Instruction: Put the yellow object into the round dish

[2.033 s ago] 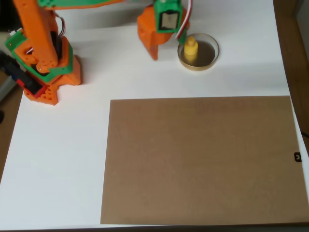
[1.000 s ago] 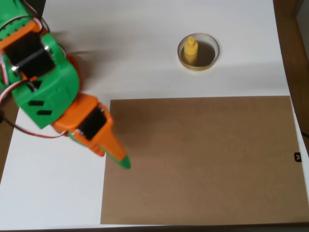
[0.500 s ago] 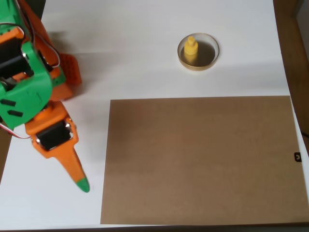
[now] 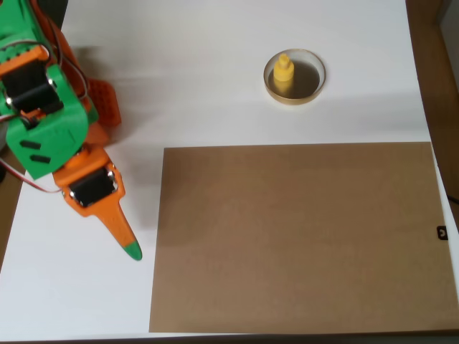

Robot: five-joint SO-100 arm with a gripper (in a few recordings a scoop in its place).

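Overhead view: yellow object (image 4: 285, 72) stands upright inside the round dish (image 4: 316, 87), so the task looks done; the gripper (image 4: 126, 244), narrow and empty, hangs well apart.

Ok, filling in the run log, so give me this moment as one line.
yellow object: upright in round dish | tool: part open, empty, left of brown mat | task: looks done

Overhead view: fixed camera, straight down, high above white table (image 4: 215, 72), whole worktop framed.
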